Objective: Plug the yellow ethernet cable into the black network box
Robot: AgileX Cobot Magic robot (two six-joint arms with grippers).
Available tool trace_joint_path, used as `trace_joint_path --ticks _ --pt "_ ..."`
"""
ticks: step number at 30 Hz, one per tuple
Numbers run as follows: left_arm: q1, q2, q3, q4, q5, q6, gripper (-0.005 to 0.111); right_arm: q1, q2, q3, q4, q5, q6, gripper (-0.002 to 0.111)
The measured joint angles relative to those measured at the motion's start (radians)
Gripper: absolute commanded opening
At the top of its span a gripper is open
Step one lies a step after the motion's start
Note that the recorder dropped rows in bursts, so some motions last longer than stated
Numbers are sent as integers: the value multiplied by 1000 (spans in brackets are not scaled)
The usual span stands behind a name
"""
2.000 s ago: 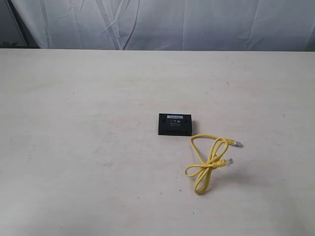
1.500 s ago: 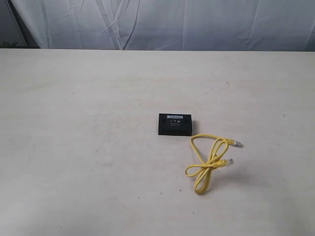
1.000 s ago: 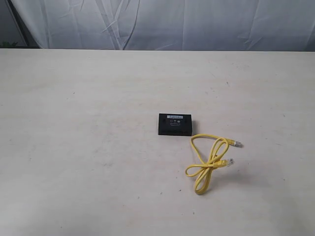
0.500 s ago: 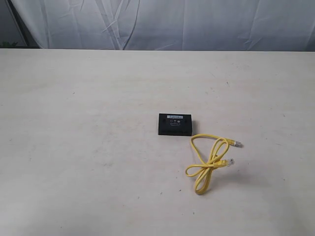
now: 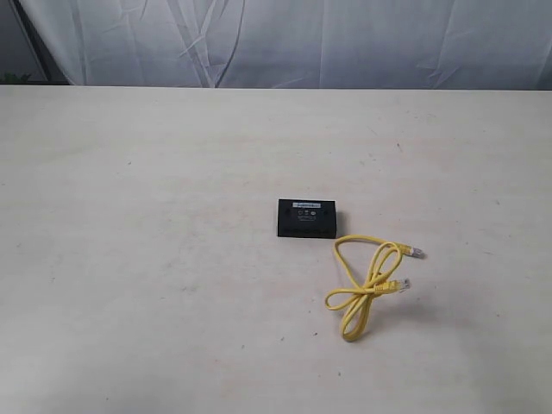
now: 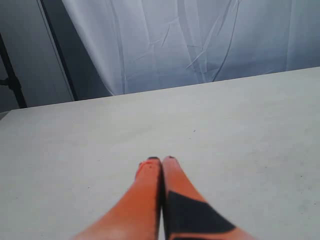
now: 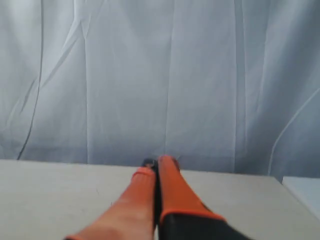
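Observation:
The black network box [image 5: 306,218] lies flat near the middle of the pale table [image 5: 155,259], with a pale label strip on its top. Just to its lower right lies the yellow ethernet cable [image 5: 369,285], loosely looped, with two clear plugs [image 5: 416,253] pointing right. Neither arm shows in the exterior view. My left gripper [image 6: 161,160] is shut, orange fingers pressed together over bare table, holding nothing. My right gripper [image 7: 157,162] is shut too, empty, pointing toward the curtain. Neither wrist view shows the box or the cable.
A wrinkled white curtain [image 5: 293,43] hangs behind the table's far edge. A dark stand [image 6: 12,75] is visible past the table in the left wrist view. A white surface [image 7: 302,187] borders the table in the right wrist view.

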Motion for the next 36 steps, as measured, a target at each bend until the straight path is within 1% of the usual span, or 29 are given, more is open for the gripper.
trace_joint_path --ticks 3,9,27,32,36 --pt "0 0 0 0 0 0 0 0 0 0 0 -65 0 -1" --pt "0 0 0 0 0 0 0 0 0 0 0 -133 0 -1" --pt "0 0 0 0 0 0 0 0 0 0 0 -141 0 -1" --pt "0 0 0 0 0 0 0 0 0 0 0 -177 0 -1" --pt "0 0 0 0 0 0 0 0 0 -76 0 -127 0 -1"
